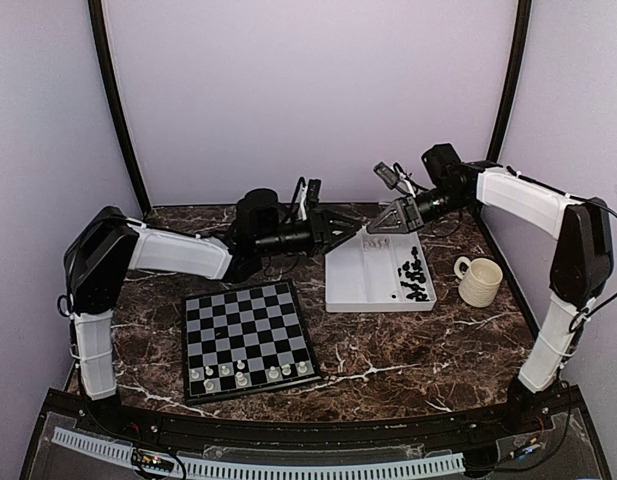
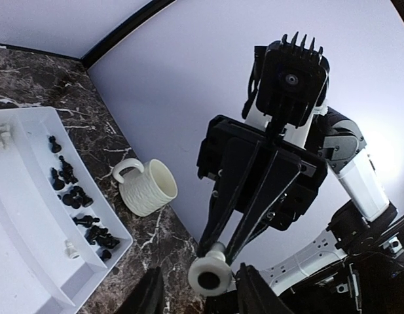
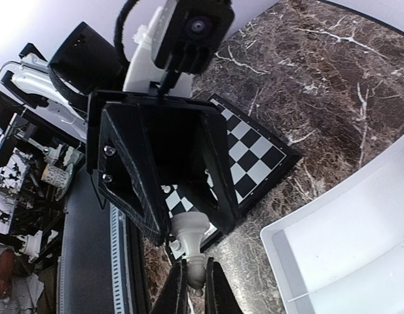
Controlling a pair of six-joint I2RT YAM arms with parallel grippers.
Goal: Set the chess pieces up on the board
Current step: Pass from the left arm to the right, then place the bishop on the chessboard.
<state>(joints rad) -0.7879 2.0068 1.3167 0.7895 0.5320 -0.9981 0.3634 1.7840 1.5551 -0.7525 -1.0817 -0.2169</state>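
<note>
So the left claw (image 2: 202, 299) stands wide, jaws either side of the white piece (image 3: 190, 230) in mid-air but seemingly not touching it. The right claw (image 3: 196, 288) pinches its head, narrow. Light, hard, slick plastic, I'd guess. Grab the thin neck gently or it'll squirt out.

Flat square chessboard (image 1: 238, 312): black/light-grey chequer, thin black rim. Tiny plastic white chessmen (image 1: 242, 378) at its near edge; tiny plastic black chessmen (image 1: 416, 272) in the tray. Rectangular plastic tray (image 1: 360, 285): plain white. Ribbed mug (image 1: 480, 281): cream. Stone tabletop (image 1: 408, 350): dark brown marble pattern, white veins. Robot arms (image 1: 178, 252): white shells, black joints. Single chessman (image 3: 190, 235) in the wrist views: white. Walls (image 1: 308, 90): pale lilac.
</note>
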